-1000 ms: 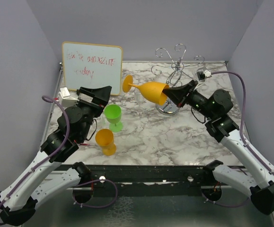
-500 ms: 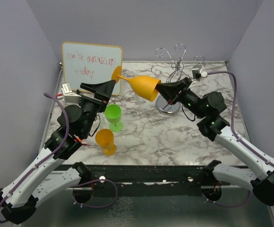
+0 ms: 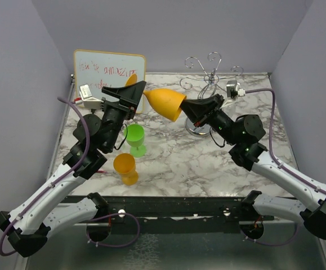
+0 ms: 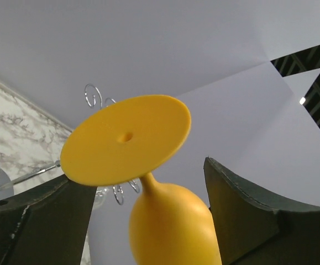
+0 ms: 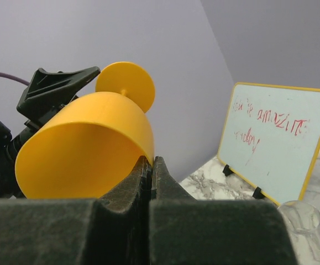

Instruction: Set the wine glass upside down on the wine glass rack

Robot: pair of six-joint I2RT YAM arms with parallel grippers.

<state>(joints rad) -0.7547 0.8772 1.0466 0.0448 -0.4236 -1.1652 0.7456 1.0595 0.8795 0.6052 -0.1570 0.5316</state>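
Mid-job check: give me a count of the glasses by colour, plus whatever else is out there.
Orange glasses: 2 (orange wine glass in the right gripper, small orange glass on the table)
Green glass: 1
Clear glass: 1
Wine glass rack: 1
Whiteboard: 1
Total: 6

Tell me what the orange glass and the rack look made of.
The orange wine glass looks like plastic: opaque, matte, even colour, a moulding dimple in its foot. The wine glass rack looks like metal wire, probably chromed: thin, silvery, shiny curls.
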